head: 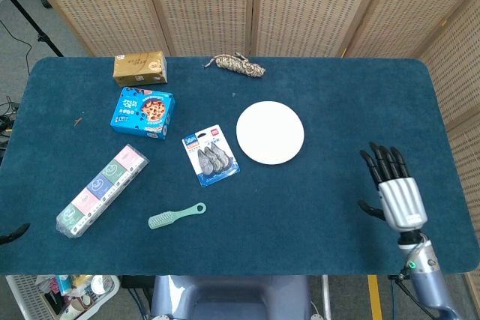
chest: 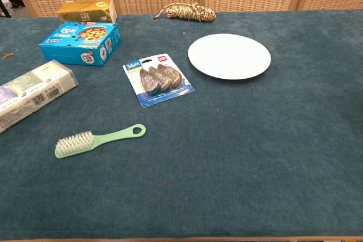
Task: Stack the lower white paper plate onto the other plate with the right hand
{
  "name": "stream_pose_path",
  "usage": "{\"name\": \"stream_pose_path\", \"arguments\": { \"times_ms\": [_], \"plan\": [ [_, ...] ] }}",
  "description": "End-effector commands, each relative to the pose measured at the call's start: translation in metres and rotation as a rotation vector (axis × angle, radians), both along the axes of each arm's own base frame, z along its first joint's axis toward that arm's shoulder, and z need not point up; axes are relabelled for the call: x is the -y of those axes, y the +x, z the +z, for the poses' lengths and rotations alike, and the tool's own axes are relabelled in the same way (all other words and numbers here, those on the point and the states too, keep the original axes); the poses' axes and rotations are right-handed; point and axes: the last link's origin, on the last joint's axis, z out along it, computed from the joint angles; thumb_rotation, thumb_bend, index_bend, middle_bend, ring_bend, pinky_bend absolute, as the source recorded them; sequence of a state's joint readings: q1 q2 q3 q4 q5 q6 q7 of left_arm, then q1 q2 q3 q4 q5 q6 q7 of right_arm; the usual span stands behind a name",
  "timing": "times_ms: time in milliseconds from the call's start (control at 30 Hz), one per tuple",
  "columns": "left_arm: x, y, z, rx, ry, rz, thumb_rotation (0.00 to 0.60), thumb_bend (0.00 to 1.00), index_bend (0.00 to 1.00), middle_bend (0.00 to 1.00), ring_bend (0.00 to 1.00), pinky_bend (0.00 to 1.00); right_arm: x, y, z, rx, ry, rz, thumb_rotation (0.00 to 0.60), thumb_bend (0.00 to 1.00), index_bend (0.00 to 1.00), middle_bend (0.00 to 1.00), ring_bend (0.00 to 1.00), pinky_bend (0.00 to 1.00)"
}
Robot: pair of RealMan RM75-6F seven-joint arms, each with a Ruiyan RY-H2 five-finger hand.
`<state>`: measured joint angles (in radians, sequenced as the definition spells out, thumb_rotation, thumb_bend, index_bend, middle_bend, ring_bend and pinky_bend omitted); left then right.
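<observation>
1. Head view, far left of my table (head: pixel 90 260): a long wrapped pack of soaps (head: pixel 101 191) lies on the blue cloth, with a mint green brush (head: pixel 176 216) nearer the front edge.
2. Further back sit a blue cookie box (head: pixel 142 112) and a gold box (head: pixel 139 68).
3. Near the middle lies a blister card of correction tapes (head: pixel 211 155); a bundle of rope (head: pixel 235 64) rests by the far edge.
4. Just right of the card lies the white paper plate (head: pixel 270 133): round, plain, flat on the cloth. Whether it is one plate or two stacked, I cannot tell.
5. Far right, well apart from the plate, my right hand (head: pixel 394 189) hangs with fingers spread, holding nothing.
6. My left hand just shows at the left edge of the head view.
</observation>
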<state>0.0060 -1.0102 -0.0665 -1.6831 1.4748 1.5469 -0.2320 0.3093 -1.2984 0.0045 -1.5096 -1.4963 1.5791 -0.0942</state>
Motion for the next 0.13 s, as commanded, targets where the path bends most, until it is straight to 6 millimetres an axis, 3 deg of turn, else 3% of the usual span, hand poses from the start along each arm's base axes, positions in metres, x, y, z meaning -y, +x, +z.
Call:
{"name": "stream_pose_path", "arguments": {
  "times_ms": [33,133],
  "plan": [
    [0.0044,0.002,0.0016,0.006,0.001,-0.013,0.6,0.0,0.0,0.0,0.0,0.0,-0.0279,-0.0174,0.0093,0.046,-0.031,-0.04,0.6,0.0,0.0,0.0,0.0,0.0],
    [0.0061,0.0031,0.0027,0.011,0.002,-0.021,0.6,0.0,0.0,0.0,0.0,0.0,-0.0364,-0.0183,0.0104,0.058,-0.035,-0.036,0.6,0.0,0.0,0.0,0.0,0.0]
  ]
}}
